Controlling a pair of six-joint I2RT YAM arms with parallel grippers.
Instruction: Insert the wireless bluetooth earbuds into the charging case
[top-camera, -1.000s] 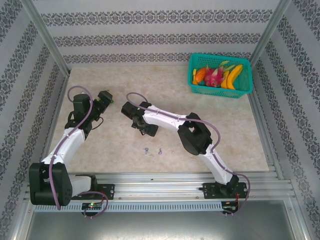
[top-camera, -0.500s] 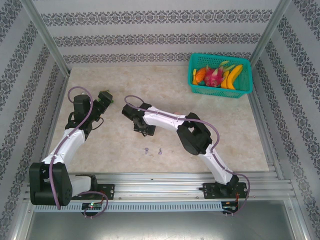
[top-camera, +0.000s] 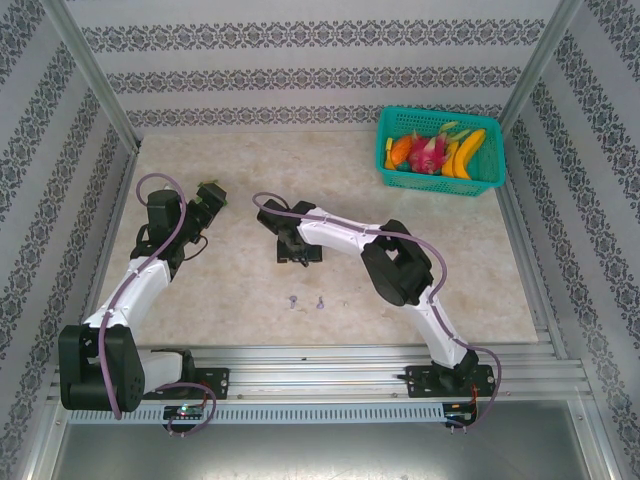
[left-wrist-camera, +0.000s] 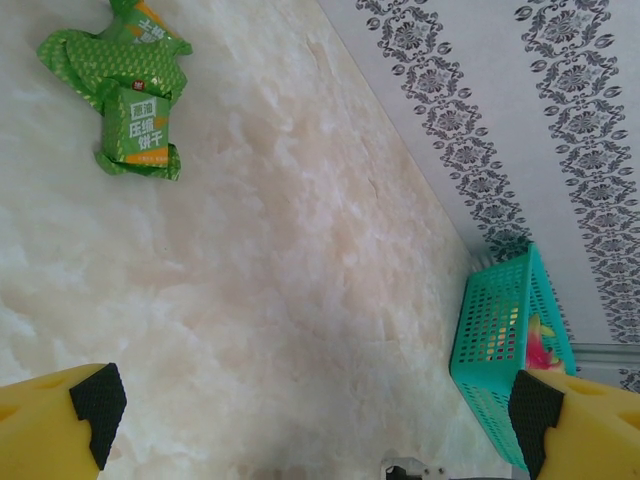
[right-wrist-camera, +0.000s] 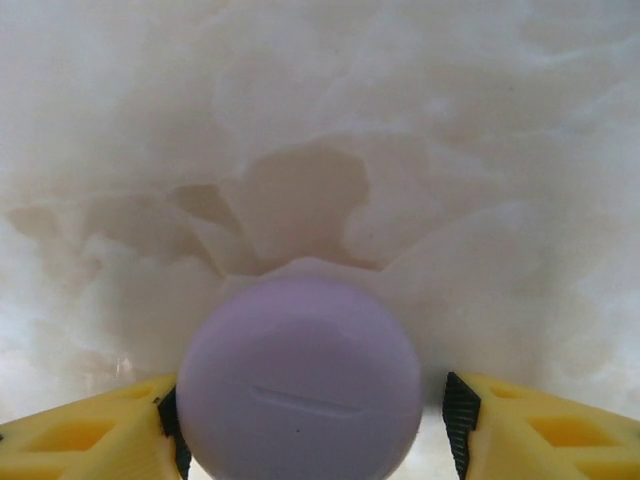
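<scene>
A round lilac charging case (right-wrist-camera: 300, 380) lies lid-closed between the yellow fingers of my right gripper (right-wrist-camera: 310, 420). The left pad (right-wrist-camera: 170, 420) is at the case's side, while a thin gap shows before the right pad (right-wrist-camera: 460, 425), so the jaws are open around it. Seen from above, the right gripper (top-camera: 296, 250) points down at mid-table. Two tiny purple earbuds (top-camera: 292, 301) (top-camera: 321, 304) lie loose on the table nearer the front edge. My left gripper (left-wrist-camera: 316, 420) is wide open over bare table at the far left (top-camera: 210, 196).
Green snack packets (left-wrist-camera: 135, 100) lie just beyond the left gripper. A teal basket (top-camera: 440, 150) of fruit stands at the back right corner. Patterned walls close in the marble table (top-camera: 470, 260) on three sides.
The right gripper shifted slightly right and turned. Its jaws narrowed, then widened again. The left arm stayed still.
</scene>
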